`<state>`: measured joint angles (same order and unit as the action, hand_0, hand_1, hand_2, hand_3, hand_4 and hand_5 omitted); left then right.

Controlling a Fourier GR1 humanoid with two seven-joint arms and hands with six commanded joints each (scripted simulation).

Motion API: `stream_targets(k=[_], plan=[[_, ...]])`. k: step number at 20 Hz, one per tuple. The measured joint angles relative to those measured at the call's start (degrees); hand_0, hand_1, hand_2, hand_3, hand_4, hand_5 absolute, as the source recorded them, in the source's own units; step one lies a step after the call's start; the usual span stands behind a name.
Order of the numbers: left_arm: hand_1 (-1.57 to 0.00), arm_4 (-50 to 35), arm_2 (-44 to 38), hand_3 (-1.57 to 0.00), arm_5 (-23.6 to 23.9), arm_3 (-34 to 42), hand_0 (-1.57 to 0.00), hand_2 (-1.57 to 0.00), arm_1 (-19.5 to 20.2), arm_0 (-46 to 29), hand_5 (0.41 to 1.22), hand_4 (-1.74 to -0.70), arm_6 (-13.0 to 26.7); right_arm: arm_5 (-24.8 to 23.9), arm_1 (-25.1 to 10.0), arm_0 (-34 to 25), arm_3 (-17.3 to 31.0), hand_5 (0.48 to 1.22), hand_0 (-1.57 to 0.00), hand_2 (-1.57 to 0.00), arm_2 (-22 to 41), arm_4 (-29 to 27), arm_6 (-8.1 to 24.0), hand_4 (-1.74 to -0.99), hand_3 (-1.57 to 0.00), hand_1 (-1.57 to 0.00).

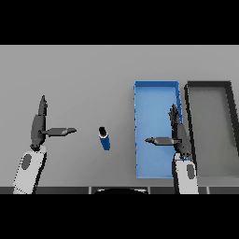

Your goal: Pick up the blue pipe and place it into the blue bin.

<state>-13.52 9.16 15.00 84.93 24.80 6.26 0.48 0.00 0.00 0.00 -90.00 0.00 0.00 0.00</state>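
The blue pipe (104,138) is a short blue cylinder with a dark end cap, standing upright on the grey table just left of the blue bin (144,102). The bin is a long shallow blue tray with nothing visible inside. My left hand (38,125) hovers to the pipe's left, fingers straight and thumb pointing toward the pipe, a short gap away from it. My right hand (178,133) is over the bin's right edge, fingers straight, thumb pointing left across the bin. Neither hand holds anything.
A dark-rimmed grey bin (232,116) stands directly right of the blue bin, side by side with it. The grey table (84,79) stretches far back and to the left.
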Motion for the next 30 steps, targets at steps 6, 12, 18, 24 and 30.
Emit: stream_targets(k=[6, 12, 18, 24, 30], plan=[[0.0, 0.3, 0.2, 0.0, 0.4, 0.4, 0.0, 0.0, -0.1, 0.2, 0.605, -1.19, -0.2, 0.4, -0.7, 0.1, -0.4, 0.598, 0.0, 0.0, -0.5, -0.7, 0.3, -1.254, 0.0, 0.0], [0.0, -2.9, 2.2, 0.0, -18.1, -0.6, 0.0, 0.0, 9.0, -3.2, 0.603, -1.17, -7.4, 3.9, -9.0, 6.6, -6.7, 0.594, 0.0, 0.0, 4.7, 8.4, -2.9, -1.236, 0.0, 0.0], [0.0, -2.0, 7.3, 0.0, -26.2, 4.4, 0.0, 0.0, 12.1, -6.1, 0.573, -1.19, -8.3, 4.2, -8.9, 6.6, -6.8, 0.604, 0.0, 0.0, 5.5, 8.9, -3.0, -1.232, 0.0, 0.0], [0.0, -0.3, 13.4, 0.0, -29.5, 9.1, 0.0, 0.0, 10.9, -5.3, 0.508, -1.2, -3.5, 5.4, -8.8, 5.4, -5.9, 0.638, 0.0, 0.0, 5.4, 7.7, -4.0, -1.279, 0.0, 0.0], [0.0, 5.2, 18.9, 0.0, -27.6, 7.9, 0.0, 0.0, 4.5, -4.0, 0.483, -1.21, -1.9, 5.0, -8.6, 6.6, -6.9, 0.651, 0.0, 0.0, 5.6, 8.3, -3.9, -1.296, 0.0, 0.0]])
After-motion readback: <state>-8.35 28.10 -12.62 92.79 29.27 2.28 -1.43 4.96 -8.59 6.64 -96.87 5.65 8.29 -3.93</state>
